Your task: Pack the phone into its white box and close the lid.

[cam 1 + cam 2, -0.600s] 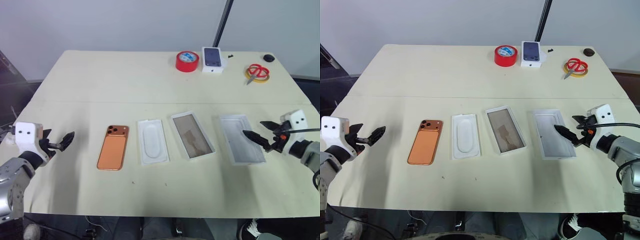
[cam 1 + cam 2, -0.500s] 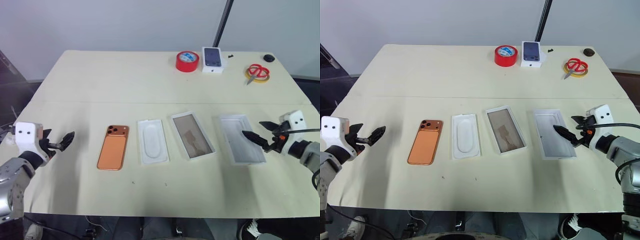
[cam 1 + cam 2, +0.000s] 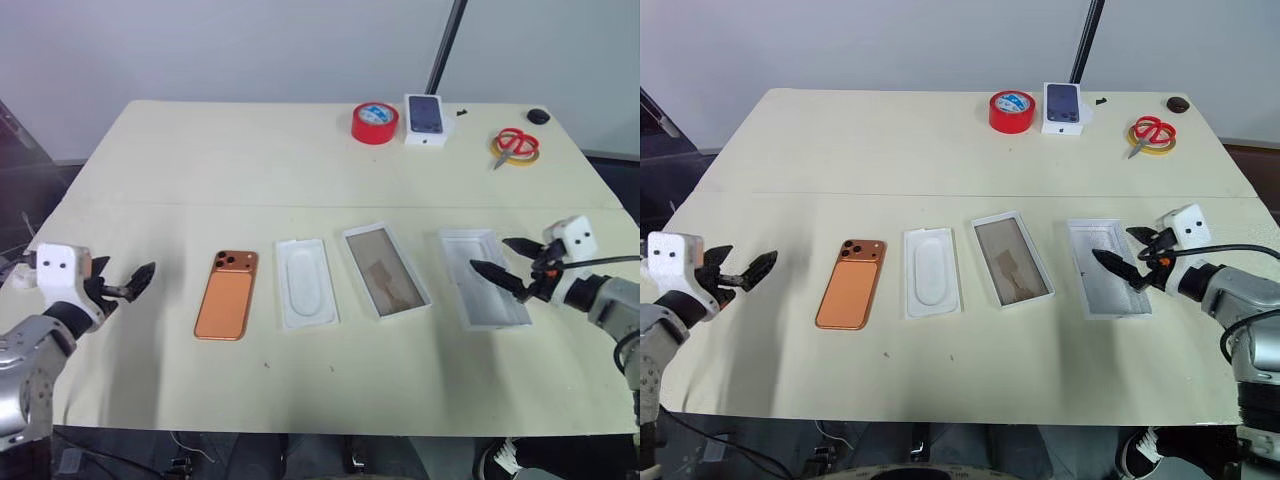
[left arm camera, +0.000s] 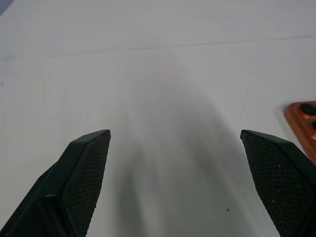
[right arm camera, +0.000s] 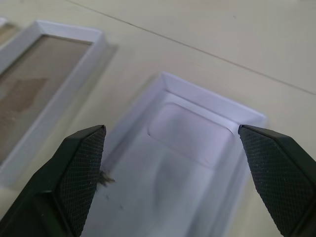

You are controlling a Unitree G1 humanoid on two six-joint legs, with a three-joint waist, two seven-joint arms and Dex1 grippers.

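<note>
Copper-orange phone (image 3: 227, 294) flat on table, well apart from wide-open left gripper (image 3: 128, 286); spread, empty right gripper (image 3: 503, 260) over lid (image 3: 482, 278).

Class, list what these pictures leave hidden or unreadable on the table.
- Phone: screen side faces the table in the eye views; the left wrist view's edge cuts it to a corner.
- White box: cut off by the right wrist view's edge.
- Small box at the far edge: print too small to read.
</note>
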